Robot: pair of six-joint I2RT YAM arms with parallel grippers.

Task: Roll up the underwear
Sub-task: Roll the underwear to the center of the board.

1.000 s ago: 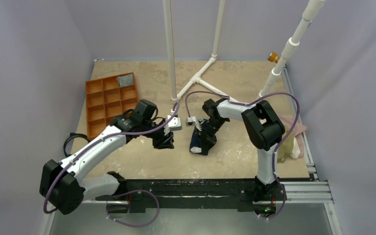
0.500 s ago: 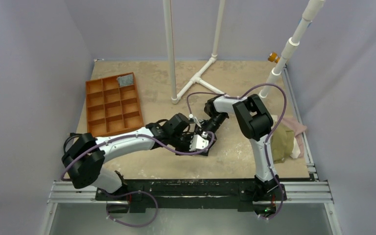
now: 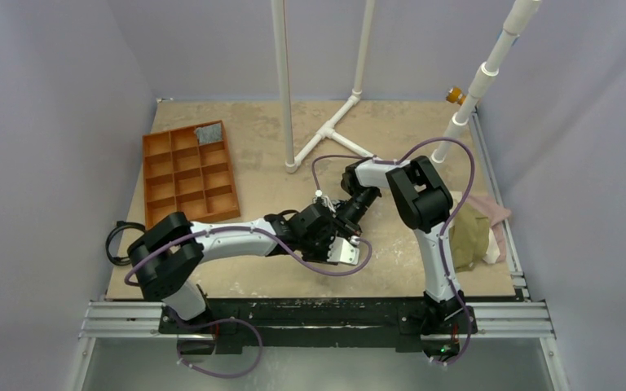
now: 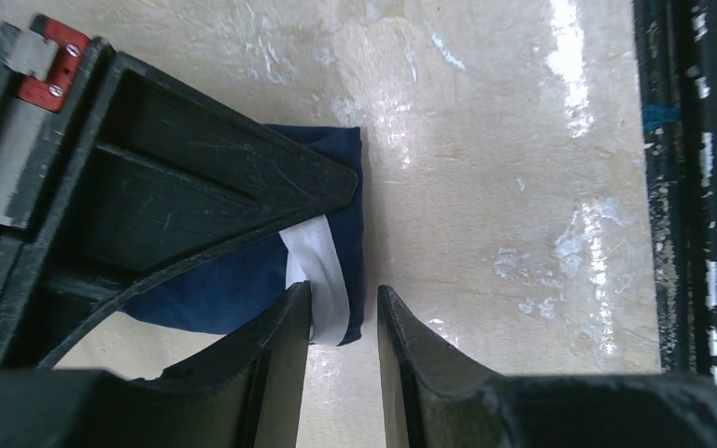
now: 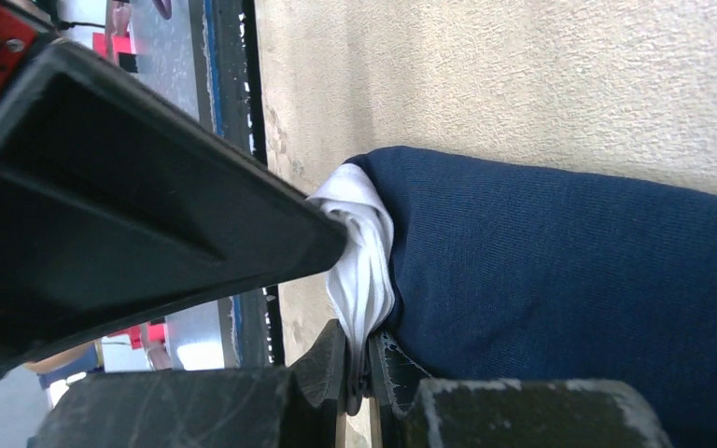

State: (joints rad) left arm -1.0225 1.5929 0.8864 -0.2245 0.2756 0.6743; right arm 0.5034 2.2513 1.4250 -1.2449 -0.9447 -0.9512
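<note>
Right gripper [image 5: 362, 353] is pinched tight, its jaws closed on the bunched white trim [image 5: 359, 247] of the underwear [image 5: 560, 271], a firm hold right at the hem. The left gripper [image 4: 344, 297] stands narrowly parted with bare table showing through the gap. One fingertip [image 4: 285, 327] lies over the trim at the cloth's edge, and nothing is clamped between the fingers. The underwear is navy knit, soft, gathered into a compact bundle with a rounded edge and the white band across one end. It lies on the tabletop, and in the overhead view it sits at lower centre, almost wholly hidden beneath the two wrists meeting there. The tabletop [image 3: 407, 130] is tan, mottled and glossy, with pale scuffs. At upper left lies an orange compartment tray [image 3: 145, 175] with a grey item [image 3: 209, 132] in its top right cell. A white pipe frame [image 3: 326, 134] stands at top centre. An olive-green garment [image 3: 466, 236] and a pale pink cloth [image 3: 495, 213] lie at the right edge. Lavender walls [image 3: 49, 98] close it in, and a black rail [image 3: 334, 314] runs along the bottom.
</note>
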